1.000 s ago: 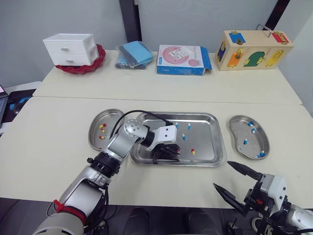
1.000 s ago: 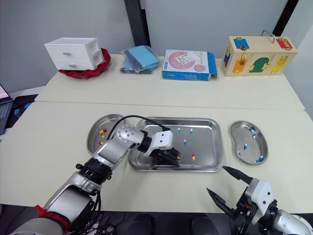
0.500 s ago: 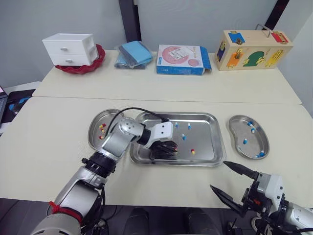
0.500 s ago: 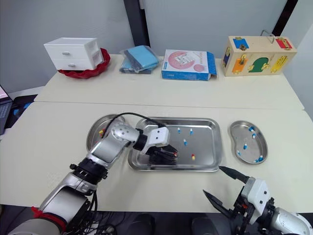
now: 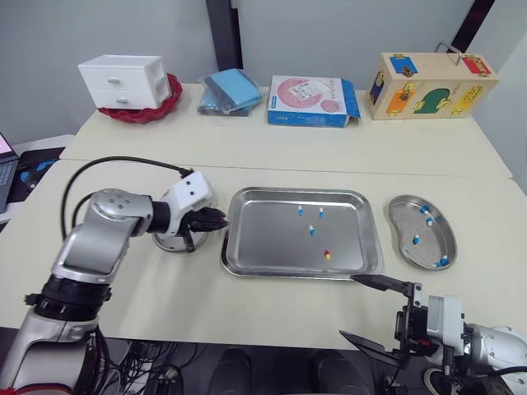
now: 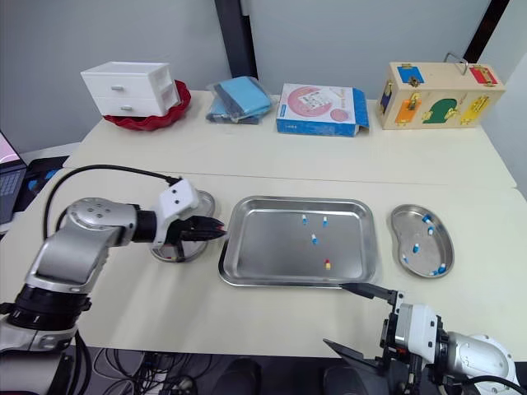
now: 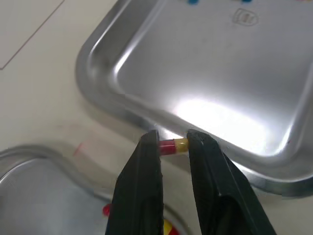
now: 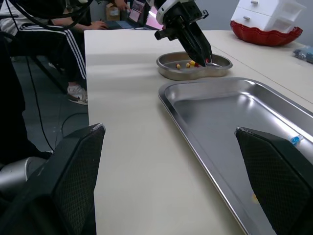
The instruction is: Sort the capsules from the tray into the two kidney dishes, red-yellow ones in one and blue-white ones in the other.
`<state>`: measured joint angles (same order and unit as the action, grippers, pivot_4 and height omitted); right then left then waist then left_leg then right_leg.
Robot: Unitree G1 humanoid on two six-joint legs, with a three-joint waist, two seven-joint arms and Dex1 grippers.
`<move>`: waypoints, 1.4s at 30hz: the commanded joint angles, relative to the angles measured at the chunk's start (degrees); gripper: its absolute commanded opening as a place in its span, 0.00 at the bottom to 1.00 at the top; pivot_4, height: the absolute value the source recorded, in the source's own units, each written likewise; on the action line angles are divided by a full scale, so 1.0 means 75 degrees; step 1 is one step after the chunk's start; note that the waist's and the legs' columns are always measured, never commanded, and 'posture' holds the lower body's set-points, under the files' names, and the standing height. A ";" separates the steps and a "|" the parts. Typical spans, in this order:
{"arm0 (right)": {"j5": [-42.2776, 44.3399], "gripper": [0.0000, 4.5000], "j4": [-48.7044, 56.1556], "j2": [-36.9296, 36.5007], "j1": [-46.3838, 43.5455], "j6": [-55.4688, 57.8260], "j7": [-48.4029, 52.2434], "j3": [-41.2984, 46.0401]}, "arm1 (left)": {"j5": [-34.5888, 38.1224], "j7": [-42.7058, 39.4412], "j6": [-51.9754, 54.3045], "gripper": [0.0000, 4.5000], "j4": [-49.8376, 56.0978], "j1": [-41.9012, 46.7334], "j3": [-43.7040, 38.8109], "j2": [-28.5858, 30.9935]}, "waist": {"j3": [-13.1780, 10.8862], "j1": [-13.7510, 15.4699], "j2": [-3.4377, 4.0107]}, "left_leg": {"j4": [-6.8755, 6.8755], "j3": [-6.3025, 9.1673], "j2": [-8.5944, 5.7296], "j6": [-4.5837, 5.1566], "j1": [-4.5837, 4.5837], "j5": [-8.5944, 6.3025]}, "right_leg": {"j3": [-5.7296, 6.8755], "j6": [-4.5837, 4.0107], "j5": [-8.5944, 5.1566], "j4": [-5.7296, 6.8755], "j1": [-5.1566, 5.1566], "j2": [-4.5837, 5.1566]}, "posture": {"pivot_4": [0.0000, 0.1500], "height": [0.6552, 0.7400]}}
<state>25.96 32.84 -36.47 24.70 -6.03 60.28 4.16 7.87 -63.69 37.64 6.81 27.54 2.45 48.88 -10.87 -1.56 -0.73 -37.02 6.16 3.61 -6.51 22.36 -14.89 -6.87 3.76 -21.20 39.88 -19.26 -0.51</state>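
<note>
My left gripper [image 5: 219, 220] is shut on a red-yellow capsule [image 7: 172, 146]. It hovers at the tray-side end of the left kidney dish [image 6: 168, 252], which holds a few red-yellow capsules [image 7: 108, 210]. Its fingertips are just short of the left rim of the steel tray [image 5: 272, 251]. Three blue-white capsules [image 5: 311, 230] and one red-yellow capsule [image 5: 327, 255] lie in the tray. The right kidney dish [image 5: 409, 220] holds several blue-white capsules. My right gripper [image 5: 351, 307] is open and empty at the table's front edge, in front of the tray's right corner.
Along the back table stand a white drawer unit [image 5: 125, 80] in a red bowl, a blue cloth [image 5: 230, 90], a blue-and-pink box [image 5: 311, 100] and a wooden lock box [image 5: 432, 84]. A seated person [image 8: 34, 29] is beyond the table's left end.
My left gripper has left the tray and swung left to the left kidney dish, carrying a red-yellow capsule. The right gripper has risen a little and turned slightly. The camera has shifted.
</note>
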 commanded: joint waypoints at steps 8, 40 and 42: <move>0.0359 1.00 -0.0199 0.0038 -0.0230 -0.0215 0.0250 0.0001 | -0.0146 0.0640 -0.0481 0.10 -0.0931 -0.0318 -0.0672 0.0850 | 0.0000 -0.0012 0.0001 | 0.0001 0.0000 0.0000 0.0000 0.0000 0.0000 | 0.0000 0.0000 0.0000 0.0003 -0.0003 -0.0001 | 1.00 1.00; 0.0272 1.00 -0.0137 0.0146 -0.0187 -0.0103 -0.0372 -0.0067 | -0.0163 0.0581 -0.0649 0.99 -0.1624 -0.0101 -0.0266 0.0791 | 0.0000 -0.0025 0.0000 | 0.0001 0.0000 0.0001 0.0000 0.0001 0.0000 | 0.0002 0.0000 0.0000 0.0005 -0.0004 -0.0001 | 1.00 1.00; 0.0287 1.00 -0.0126 0.0128 -0.0187 -0.0081 -0.0392 -0.0055 | -0.0124 0.0564 -0.0654 0.99 -0.1646 -0.0079 -0.0300 0.0780 | -0.0001 -0.0025 0.0000 | 0.0001 0.0000 0.0001 0.0000 0.0000 0.0000 | 0.0002 0.0000 0.0000 0.0005 -0.0004 -0.0001 | 1.00 1.00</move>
<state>27.77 30.58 -35.42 23.48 -6.51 57.55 3.26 6.64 -59.37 33.26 -5.83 25.60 0.80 54.14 -10.88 -1.75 -0.73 -37.01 6.16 3.62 -6.51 22.36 -14.89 -6.86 3.76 -21.20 39.92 -19.29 -0.51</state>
